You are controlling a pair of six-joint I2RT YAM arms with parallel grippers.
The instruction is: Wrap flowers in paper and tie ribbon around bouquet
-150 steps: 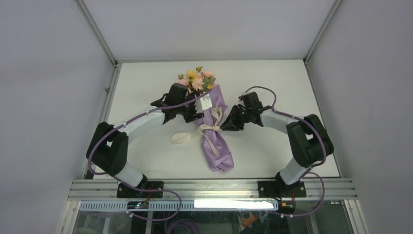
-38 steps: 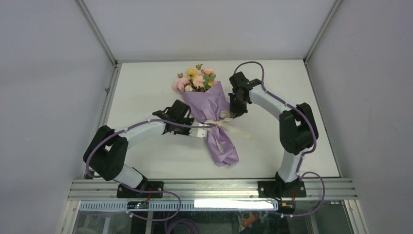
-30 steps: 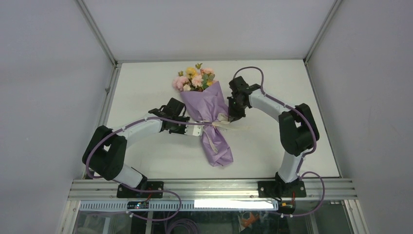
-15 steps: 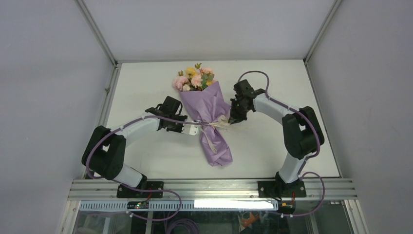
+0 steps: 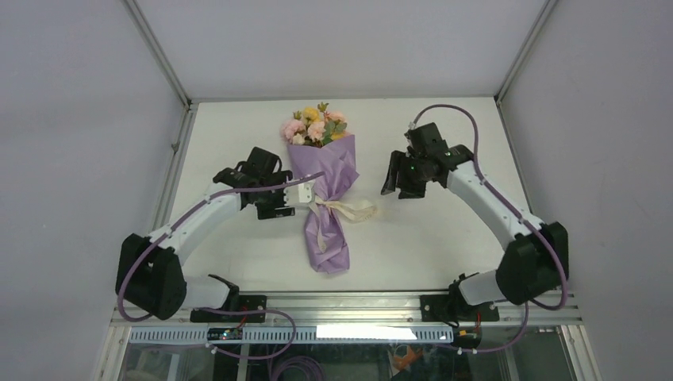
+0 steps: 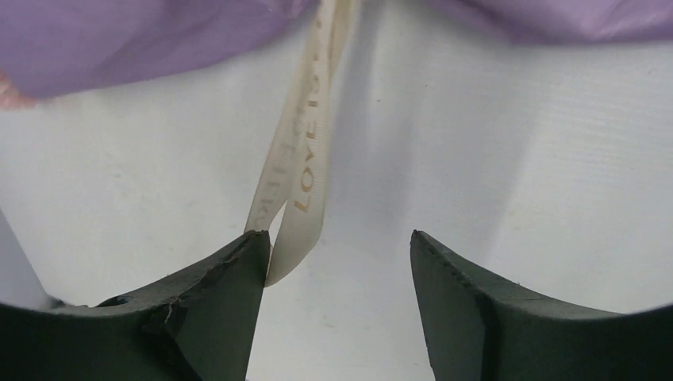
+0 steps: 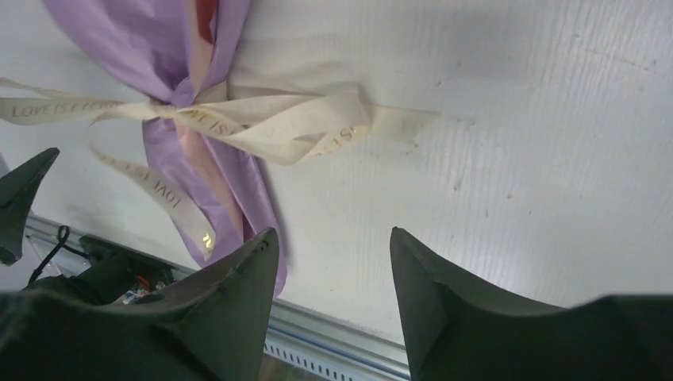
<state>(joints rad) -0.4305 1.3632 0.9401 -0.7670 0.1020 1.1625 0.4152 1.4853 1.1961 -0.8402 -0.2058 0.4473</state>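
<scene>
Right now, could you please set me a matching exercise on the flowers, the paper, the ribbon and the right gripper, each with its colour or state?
Things:
1. flowers
2. paper
3. ribbon
4. right gripper

Colours or states:
A. cream, knotted round the narrow waist
B. open, holding nothing
C. lilac, rolled into a cone
D. pink and yellow, poking out of the wide end

Pairs: 1-D, 2-C, 3-A, 4-B.
</scene>
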